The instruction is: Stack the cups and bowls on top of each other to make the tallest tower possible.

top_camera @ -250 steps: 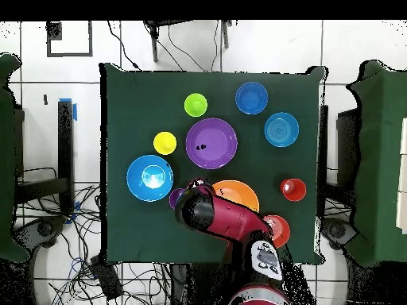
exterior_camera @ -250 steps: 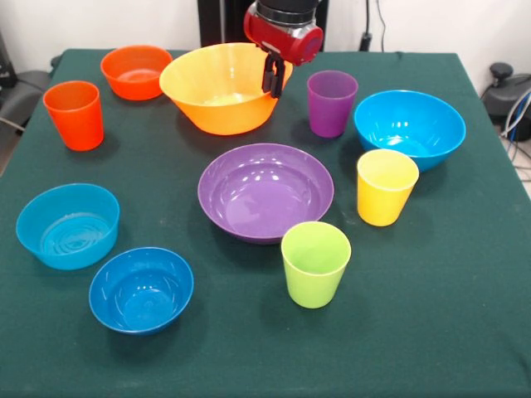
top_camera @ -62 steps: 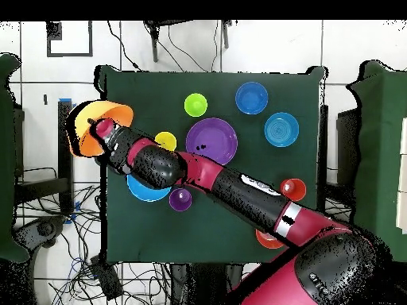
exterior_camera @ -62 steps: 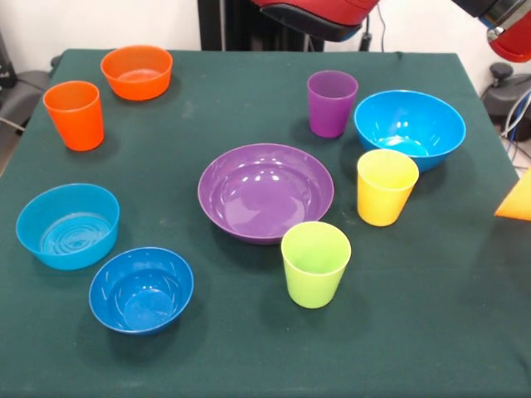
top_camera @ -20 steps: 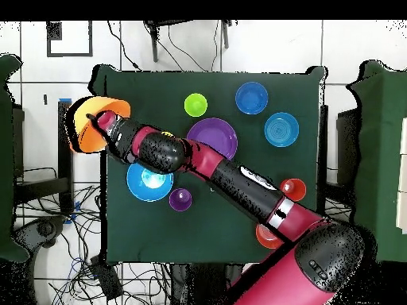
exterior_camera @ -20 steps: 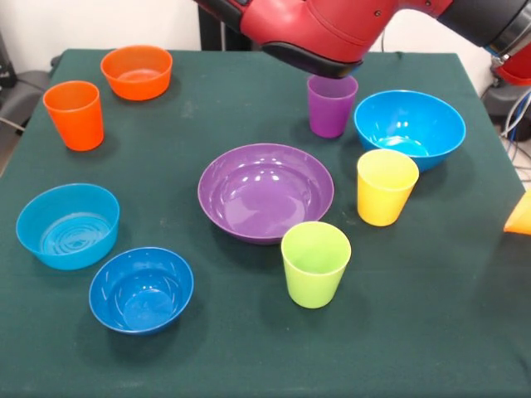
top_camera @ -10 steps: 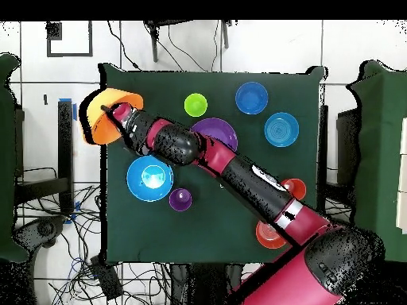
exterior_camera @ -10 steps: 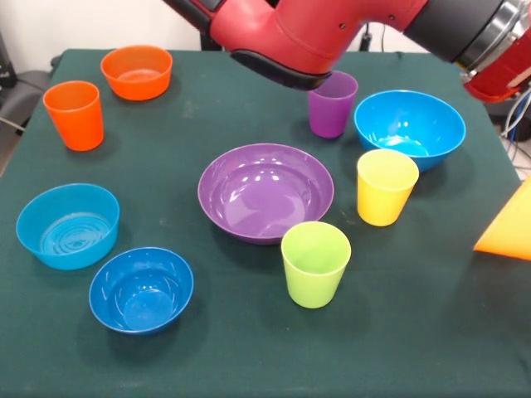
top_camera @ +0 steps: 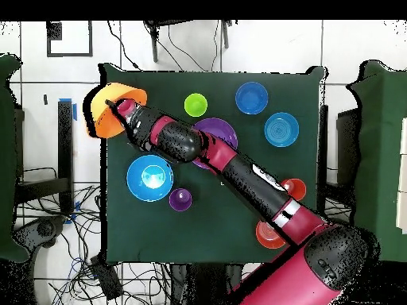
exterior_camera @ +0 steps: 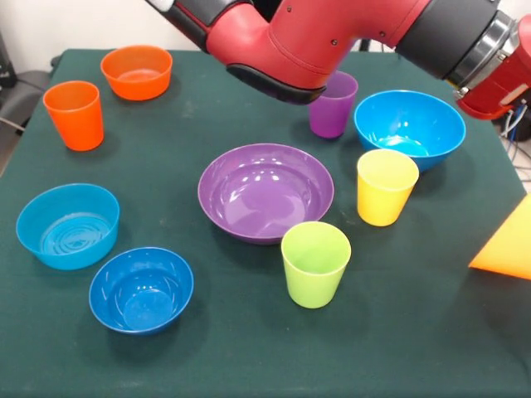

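In the overhead view my gripper (top_camera: 119,107) is shut on the rim of the orange-yellow bowl (top_camera: 107,113), which hangs tilted over the table's left edge. The front view shows only a wedge of that bowl (exterior_camera: 506,245) at the right edge, and the gripper is out of frame there. On the cloth stand the purple bowl (exterior_camera: 265,191), the large blue bowl (exterior_camera: 409,124), the yellow cup (exterior_camera: 386,186), the lime green cup (exterior_camera: 315,264) and the purple cup (exterior_camera: 332,112), partly behind my arm. No tower shows.
To the left are the orange cup (exterior_camera: 73,114), small orange bowl (exterior_camera: 137,71), light blue bowl (exterior_camera: 68,225) and dark blue bowl (exterior_camera: 141,288). My red arm (top_camera: 238,171) stretches across the table above the purple bowl (top_camera: 221,127).
The arm has swung with the orange-yellow bowl from beyond the table's edge back over the edge. More of the bowl now shows in the front view.
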